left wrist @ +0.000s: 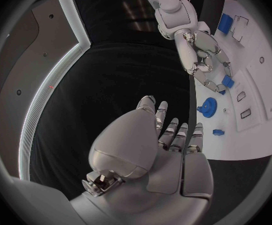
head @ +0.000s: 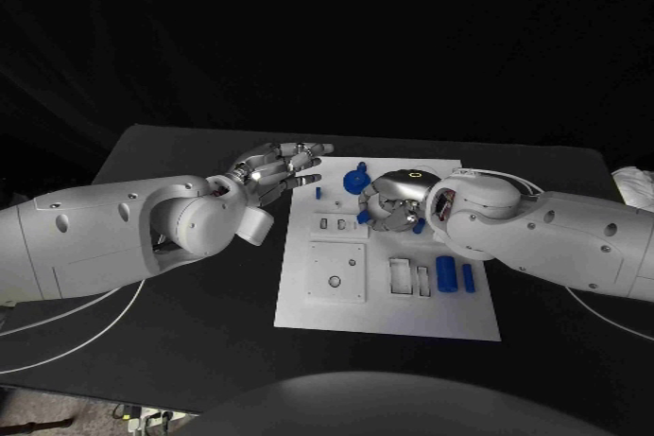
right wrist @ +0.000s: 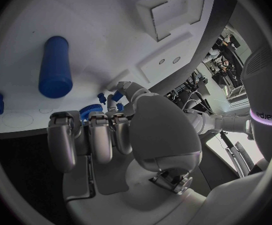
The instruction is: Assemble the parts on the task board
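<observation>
Nearest to us in the head view, the white task board (head: pixel 388 308) lies flat on the black counter (head: pixel 178 341), with pale rectangular recesses across its middle. Two blue cylinders (head: pixel 446 270) lie side by side on its right part, the thicker one beside a thinner one, just below the right hand (head: pixel 394 209).

We see the right hand lowered over the upper middle of the board, its fingers curled inward. Small blue pieces (right wrist: pixel 108 99) show at its fingertips in the right wrist view, and a blue piece (left wrist: pixel 227 81) sits at them in the left wrist view, but we cannot tell whether the hand grips any of it or only touches it. A blue gear (head: pixel 355 182) lies on the board just beside this hand, on the side toward the left hand.

Our left hand (head: pixel 277 172) hovers at the board's upper left corner, fingers straight and spread, holding nothing. A small blue peg (left wrist: pixel 218 132) lies on the board near its fingertips, apart from them.

Much of the board under the right hand and forearm is hidden, and the pieces there are too small to make out.
</observation>
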Controlling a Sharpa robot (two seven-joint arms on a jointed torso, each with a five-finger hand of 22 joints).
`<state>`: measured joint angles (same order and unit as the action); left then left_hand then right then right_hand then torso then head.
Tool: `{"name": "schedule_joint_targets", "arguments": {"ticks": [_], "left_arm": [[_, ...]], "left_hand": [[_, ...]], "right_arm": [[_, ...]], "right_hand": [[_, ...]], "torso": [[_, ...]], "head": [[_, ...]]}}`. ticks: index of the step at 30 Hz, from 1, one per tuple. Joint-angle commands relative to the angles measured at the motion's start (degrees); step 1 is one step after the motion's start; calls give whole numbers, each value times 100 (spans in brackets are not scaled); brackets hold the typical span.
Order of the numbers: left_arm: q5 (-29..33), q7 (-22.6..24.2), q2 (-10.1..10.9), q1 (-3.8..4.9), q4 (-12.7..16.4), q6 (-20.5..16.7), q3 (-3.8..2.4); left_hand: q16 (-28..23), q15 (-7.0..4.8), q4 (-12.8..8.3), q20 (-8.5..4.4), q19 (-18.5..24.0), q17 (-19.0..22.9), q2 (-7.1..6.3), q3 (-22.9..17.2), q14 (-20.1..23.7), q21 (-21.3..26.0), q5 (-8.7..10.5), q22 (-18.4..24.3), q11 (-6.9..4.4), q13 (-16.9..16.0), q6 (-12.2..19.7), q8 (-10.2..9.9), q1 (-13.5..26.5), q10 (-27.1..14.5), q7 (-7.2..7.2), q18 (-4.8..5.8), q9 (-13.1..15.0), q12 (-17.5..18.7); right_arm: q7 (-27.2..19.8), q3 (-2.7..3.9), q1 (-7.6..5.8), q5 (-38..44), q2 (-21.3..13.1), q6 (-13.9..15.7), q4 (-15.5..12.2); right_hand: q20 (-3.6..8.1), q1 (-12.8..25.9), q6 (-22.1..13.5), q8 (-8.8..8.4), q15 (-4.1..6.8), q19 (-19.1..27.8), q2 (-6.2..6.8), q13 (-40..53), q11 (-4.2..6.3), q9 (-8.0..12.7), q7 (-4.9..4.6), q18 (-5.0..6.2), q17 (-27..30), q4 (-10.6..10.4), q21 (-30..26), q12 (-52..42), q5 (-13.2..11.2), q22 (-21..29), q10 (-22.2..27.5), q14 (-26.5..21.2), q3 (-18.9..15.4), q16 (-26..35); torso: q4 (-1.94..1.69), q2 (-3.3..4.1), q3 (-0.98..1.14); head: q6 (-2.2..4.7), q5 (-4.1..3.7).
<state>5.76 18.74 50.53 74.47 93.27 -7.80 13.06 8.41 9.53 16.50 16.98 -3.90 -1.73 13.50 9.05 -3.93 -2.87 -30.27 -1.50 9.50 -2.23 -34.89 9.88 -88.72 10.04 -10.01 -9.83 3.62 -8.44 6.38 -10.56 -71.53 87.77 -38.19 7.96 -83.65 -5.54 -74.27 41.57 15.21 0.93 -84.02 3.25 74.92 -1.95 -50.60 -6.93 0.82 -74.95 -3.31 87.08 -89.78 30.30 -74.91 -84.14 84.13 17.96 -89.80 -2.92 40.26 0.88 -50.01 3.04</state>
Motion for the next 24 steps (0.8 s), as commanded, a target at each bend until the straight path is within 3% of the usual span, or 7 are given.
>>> {"name": "schedule_joint_targets", "arguments": {"ticks": [1, 12, 15, 17, 20, 22, 24], "left_arm": [[-27, 19, -7, 1, 5, 106, -4], [-641, 58, 6, 1, 5, -77, -4], [-1431, 172, 13, 0, -2, -418, -4], [-2033, 218, 15, 0, -13, -636, -4], [-2939, 197, 6, -4, -32, -896, -4], [-3497, 124, -11, -12, -42, -994, -4], [-3963, 18, -32, -23, -52, -1019, -4]], "left_hand": [[34, 40, -3, -14, -42, -7, 6, -34, -4, -34, -19, -9, 38, -1, 41, 10, 29, 1, -80, 9, -3, -23], [549, 134, -60, -10, -184, -112, -55, -101, -389, -129, -51, -51, 129, -102, -9, 41, -53, 468, -127, 22, 6, -409], [2003, 293, -159, -25, -1376, -476, -211, -204, -1844, -879, -185, -387, 435, -378, -243, 118, -216, 1656, -34, 112, 28, -1383], [2689, 264, -232, -64, -2752, -742, -310, -298, -2678, -1698, -235, -749, 462, -619, -446, 179, -351, 2279, -25, 99, 44, -1977], [4178, -165, -416, -265, -4010, -1467, -557, -383, -3823, -2605, -194, -1184, 72, -1319, -723, 239, -561, 3175, -84, -67, 47, -3311], [5596, -524, -380, -623, -4596, -2337, -620, -456, -4074, -3468, -256, -1684, -255, -2198, -954, 238, -543, 3231, -36, -5, 24, -4579], [7125, -680, -295, -777, -4767, -4748, -804, -587, -5385, -4261, -239, -2210, -381, -4095, -1068, 176, -582, 4082, 11, 50, 10, -6097]], "right_arm": [[-62, 0, 3, 69, -12, 145, -1], [15, 0, -101, 112, -167, 296, -169], [37, 1, -145, 120, -225, 303, -246], [44, 1, -162, 123, -251, 311, -284], [56, 1, -176, 126, -270, 298, -319], [63, 1, -181, 127, -276, 278, -336], [64, 1, -184, 126, -275, 267, -346]], "right_hand": [[-8, 24, 25, 29, -20, -353, -25, 1508, -22, -15, 1, 2, -1505, 31, 42, -22, 42, -1399, -586, 587, -2, -20], [-9, 46, 85, 81, -15, -371, -23, 1508, -16, -28, 10, -4, -1505, 47, 61, -22, 82, -1407, -586, 587, 1, -20], [-9, 50, 96, 89, -15, -374, -23, 1508, -15, -30, 11, -5, -1505, 49, 64, -22, 86, -1408, -586, 587, 1, -20], [-9, 50, 96, 89, -15, -374, -23, 1508, -15, -30, 11, -5, -1505, 49, 64, -22, 86, -1408, -586, 587, 1, -20], [-9, 51, 99, 91, -15, -376, -23, 1508, -15, -30, 11, -5, -1505, 49, 65, -22, 87, -1409, -586, 587, 2, -20], [-9, 54, 104, 95, -14, -378, -22, 1508, -15, -31, 11, -6, -1505, 50, 68, -22, 89, -1410, -586, 587, 2, -20], [-9, 54, 105, 95, -14, -377, -22, 1508, -15, -31, 11, -6, -1505, 50, 67, -22, 89, -1409, -586, 587, 2, -20]], "torso": [[6, -1, 0], [-5, -3, -2], [3, 1, 0], [5, 0, -1], [6, 0, -4], [6, 2, -1], [8, 0, 0]], "head": [[1, 12], [1, 26], [1, 38], [1, 33], [1, 27], [1, 26], [1, 31]]}}
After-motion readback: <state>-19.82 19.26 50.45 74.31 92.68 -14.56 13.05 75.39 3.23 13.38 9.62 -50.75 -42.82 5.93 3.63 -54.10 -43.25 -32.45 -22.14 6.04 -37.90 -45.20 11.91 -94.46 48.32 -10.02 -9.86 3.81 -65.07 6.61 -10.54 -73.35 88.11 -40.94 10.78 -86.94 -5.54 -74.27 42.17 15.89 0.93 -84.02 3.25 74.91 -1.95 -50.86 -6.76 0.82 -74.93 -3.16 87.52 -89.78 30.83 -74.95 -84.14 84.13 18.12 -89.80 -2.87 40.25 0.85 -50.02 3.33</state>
